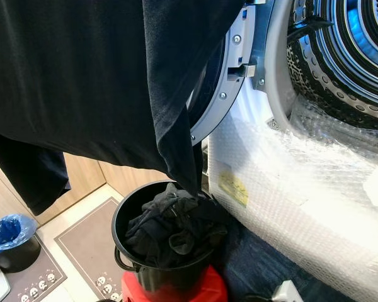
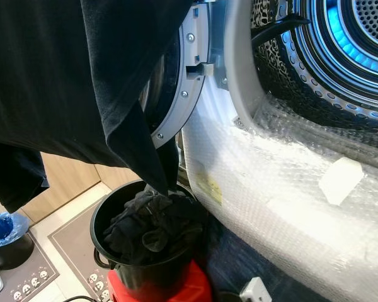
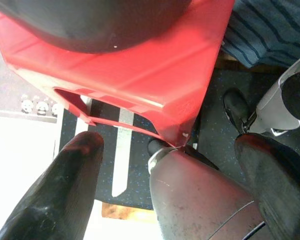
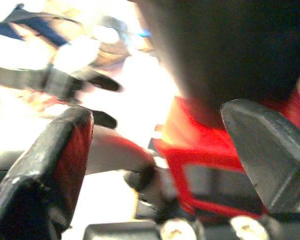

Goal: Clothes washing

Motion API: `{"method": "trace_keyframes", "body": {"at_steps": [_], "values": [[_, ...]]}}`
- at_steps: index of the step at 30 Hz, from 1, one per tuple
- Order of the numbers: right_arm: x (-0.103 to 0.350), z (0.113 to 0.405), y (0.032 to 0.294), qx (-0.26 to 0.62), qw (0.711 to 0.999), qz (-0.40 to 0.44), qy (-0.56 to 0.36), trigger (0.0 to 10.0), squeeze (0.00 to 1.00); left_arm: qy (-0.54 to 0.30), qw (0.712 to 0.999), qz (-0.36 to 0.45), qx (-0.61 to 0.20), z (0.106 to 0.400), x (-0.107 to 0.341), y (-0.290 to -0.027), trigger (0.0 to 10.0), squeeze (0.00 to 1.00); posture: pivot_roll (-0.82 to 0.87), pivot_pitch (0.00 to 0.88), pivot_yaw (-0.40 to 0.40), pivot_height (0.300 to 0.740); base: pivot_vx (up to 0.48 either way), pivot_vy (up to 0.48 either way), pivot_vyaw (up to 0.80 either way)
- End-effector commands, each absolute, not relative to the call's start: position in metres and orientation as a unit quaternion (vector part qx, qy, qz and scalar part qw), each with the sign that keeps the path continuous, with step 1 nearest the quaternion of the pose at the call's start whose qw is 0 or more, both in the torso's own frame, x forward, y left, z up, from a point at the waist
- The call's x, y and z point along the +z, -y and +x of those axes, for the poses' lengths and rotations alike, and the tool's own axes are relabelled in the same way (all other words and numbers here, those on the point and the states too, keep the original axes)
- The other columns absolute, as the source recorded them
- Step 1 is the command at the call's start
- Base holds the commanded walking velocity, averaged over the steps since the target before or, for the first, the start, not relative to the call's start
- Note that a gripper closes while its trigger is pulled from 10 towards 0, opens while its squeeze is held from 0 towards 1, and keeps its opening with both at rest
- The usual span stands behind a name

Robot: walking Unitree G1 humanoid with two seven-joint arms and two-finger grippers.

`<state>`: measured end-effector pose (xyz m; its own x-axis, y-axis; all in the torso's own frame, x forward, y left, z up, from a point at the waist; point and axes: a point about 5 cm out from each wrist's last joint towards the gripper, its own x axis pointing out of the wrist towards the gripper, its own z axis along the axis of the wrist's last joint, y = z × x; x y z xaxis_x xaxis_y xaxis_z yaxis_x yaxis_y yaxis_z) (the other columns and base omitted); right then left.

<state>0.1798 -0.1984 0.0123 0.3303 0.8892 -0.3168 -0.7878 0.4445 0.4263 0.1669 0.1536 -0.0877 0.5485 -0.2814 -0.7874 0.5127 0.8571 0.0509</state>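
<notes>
One large black garment [image 1: 101, 75] hung across the upper part of the head views, its lower corner trailing down into a black bucket [image 1: 123, 217] packed with more dark clothes [image 1: 176, 229]. That bucket stood on a red stool [image 1: 211, 286] just beside the washing machine, whose door [image 1: 230, 69] was swung open and whose drum [image 2: 340, 44] glowed blue inside; bubble wrap [image 2: 283, 189] covered the machine's front below the opening. What held the garment aloft could not be made out. The left gripper [image 3: 165, 190] hung low by the stool with its fingers spread and nothing between them, and the right gripper [image 4: 155, 150], in a blurred wrist view, was likewise parted and empty near the stool. The step looked like moving laundry from bucket to drum. Next, the right gripper would reach toward the bucket of clothes, while the hanging garment stayed where it was.
</notes>
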Motion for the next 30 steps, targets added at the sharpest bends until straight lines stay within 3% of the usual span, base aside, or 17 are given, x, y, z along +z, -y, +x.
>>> {"method": "trace_keyframes", "body": {"at_steps": [1,8,18,30], "values": [[0.031,0.176,0.188,0.567,0.777,0.127,-0.243,10.0,0.00,-0.433,0.859,0.149,-0.230,0.161,-0.091,-0.156,10.0,0.00,-0.16,0.000,0.089,0.740,0.000,0.000,0.00],[0.083,0.184,0.181,0.595,0.768,0.156,-0.180,10.0,0.00,-0.439,0.858,0.145,-0.224,0.163,-0.091,-0.155,10.0,0.00,-0.16,0.000,0.082,0.740,0.000,0.000,0.00],[0.140,0.236,0.164,0.447,0.866,0.222,-0.034,10.0,0.00,-0.456,0.856,0.134,-0.203,0.157,-0.094,-0.158,10.0,0.00,-0.16,0.000,0.072,0.740,0.000,0.000,0.00],[0.139,0.245,0.150,0.375,0.906,0.194,-0.033,10.0,0.00,-0.466,0.853,0.129,-0.195,0.151,-0.097,-0.160,10.0,0.00,-0.15,0.000,0.067,0.740,0.000,0.000,0.00]]}}
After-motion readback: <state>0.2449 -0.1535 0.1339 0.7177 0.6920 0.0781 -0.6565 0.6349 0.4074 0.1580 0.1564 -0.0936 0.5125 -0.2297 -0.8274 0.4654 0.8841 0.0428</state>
